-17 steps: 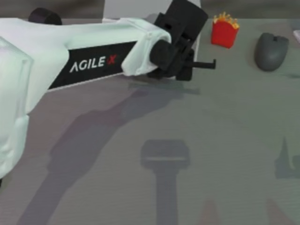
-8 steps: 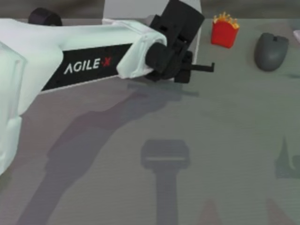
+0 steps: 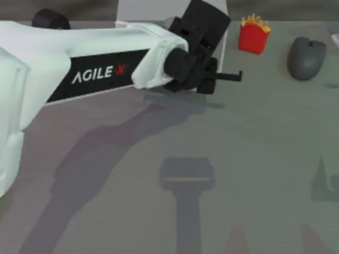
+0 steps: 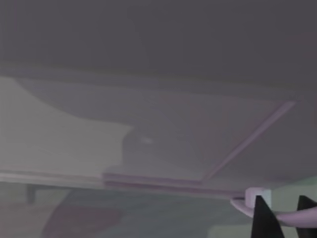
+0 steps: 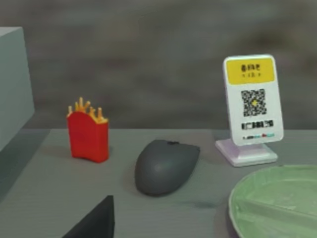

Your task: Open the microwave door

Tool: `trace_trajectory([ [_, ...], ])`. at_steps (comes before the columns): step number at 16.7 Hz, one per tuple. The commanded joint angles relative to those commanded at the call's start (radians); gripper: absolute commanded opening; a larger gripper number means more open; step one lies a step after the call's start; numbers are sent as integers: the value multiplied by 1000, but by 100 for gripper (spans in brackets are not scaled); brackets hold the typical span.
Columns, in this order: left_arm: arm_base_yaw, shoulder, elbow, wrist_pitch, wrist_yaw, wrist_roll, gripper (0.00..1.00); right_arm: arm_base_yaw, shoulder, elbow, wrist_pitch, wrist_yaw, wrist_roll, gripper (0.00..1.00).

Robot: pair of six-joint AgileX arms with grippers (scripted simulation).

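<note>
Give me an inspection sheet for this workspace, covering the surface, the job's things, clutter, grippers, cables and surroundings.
Surface: grey table, shadows across it.
Job's things: microwave at the far edge, mostly hidden under the left arm; microwave door fills the left wrist view, handle by the fingertips.
Clutter: red fries box, dark grey mouse, QR code stand, green plate, all right of the microwave.
Grippers: left gripper at the microwave's front; right gripper barely in view, parked.
Cables: nothing seen.
Surroundings: dim, blurred backdrop.
</note>
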Motion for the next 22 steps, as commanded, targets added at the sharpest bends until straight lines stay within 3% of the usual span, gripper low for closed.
trace_trajectory([
  [22,6,-28,-45,27,27,36,0,0,0,0,0,0,0,100],
])
